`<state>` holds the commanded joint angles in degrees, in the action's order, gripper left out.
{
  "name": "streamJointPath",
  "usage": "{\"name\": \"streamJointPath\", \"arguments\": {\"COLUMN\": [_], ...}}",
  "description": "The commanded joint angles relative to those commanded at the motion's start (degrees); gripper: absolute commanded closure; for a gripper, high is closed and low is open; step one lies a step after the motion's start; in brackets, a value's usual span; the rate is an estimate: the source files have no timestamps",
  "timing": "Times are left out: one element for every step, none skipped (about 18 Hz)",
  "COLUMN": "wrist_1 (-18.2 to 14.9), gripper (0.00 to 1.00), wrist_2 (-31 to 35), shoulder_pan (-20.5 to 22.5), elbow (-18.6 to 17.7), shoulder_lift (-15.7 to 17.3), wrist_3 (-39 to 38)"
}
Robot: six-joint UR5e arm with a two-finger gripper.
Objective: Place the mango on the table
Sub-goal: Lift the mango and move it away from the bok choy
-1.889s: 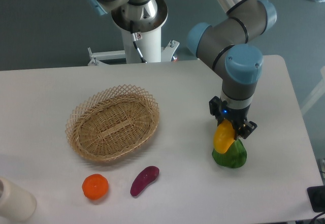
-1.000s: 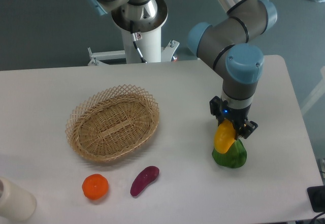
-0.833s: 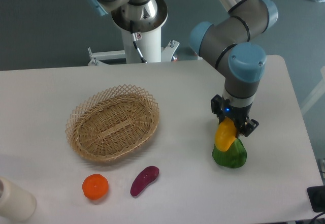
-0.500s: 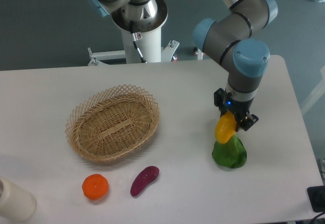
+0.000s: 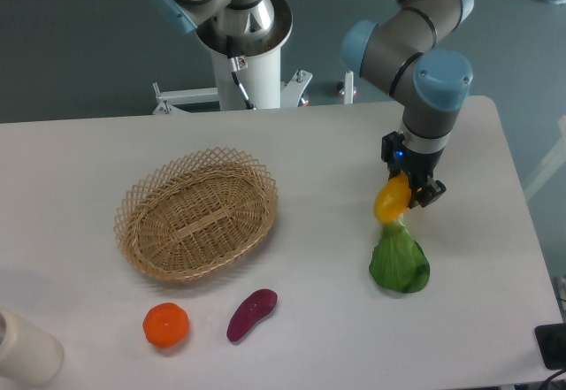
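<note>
The mango (image 5: 391, 201), small, yellow with an orange blush, hangs in the air above the white table (image 5: 336, 337) at the right side. My gripper (image 5: 402, 192) is shut on it from above, its black fingers partly hidden behind the fruit. The mango is held just above the pointed top of a green leafy vegetable (image 5: 400, 260) and no longer touches it.
An oval wicker basket (image 5: 196, 214) sits left of centre. A round orange fruit (image 5: 166, 325) and a purple vegetable (image 5: 251, 313) lie near the front edge. A white cylinder (image 5: 25, 349) stands at the front left corner. The robot's base (image 5: 246, 45) is at the back.
My gripper has come down and shifted slightly back and right with the mango, moving it off the green leafy vegetable, whose pointed top now shows.
</note>
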<state>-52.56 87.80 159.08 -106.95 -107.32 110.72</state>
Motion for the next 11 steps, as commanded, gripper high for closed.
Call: {"name": "streamJointPath", "arguments": {"wrist_1": [0.09, 0.09, 0.09, 0.09, 0.09, 0.17, 0.18, 0.18, 0.26, 0.26, 0.26], "gripper": [0.61, 0.61, 0.61, 0.61, 0.59, 0.56, 0.54, 0.53, 0.49, 0.46, 0.43], "wrist_2": [0.0, 0.0, 0.0, 0.0, 0.09, 0.09, 0.09, 0.26, 0.35, 0.44, 0.53], "shoulder_pan": [0.44, 0.88, 0.97, 0.97, 0.8, 0.62, 0.53, 0.53, 0.36, 0.18, 0.27], "elbow": [-1.14, -2.11, -2.82, -3.52, -4.31, -5.1, -5.55, -5.81, -5.9, -5.99, -6.42], "shoulder_lift": [0.79, 1.32, 1.85, 2.29, 2.64, 3.16, 3.34, 3.52, 3.52, 3.61, 3.7], "wrist_3": [1.76, 3.26, 4.31, 4.67, 4.68, 4.68, 4.68, 4.59, 4.68, 4.68, 4.68]}}
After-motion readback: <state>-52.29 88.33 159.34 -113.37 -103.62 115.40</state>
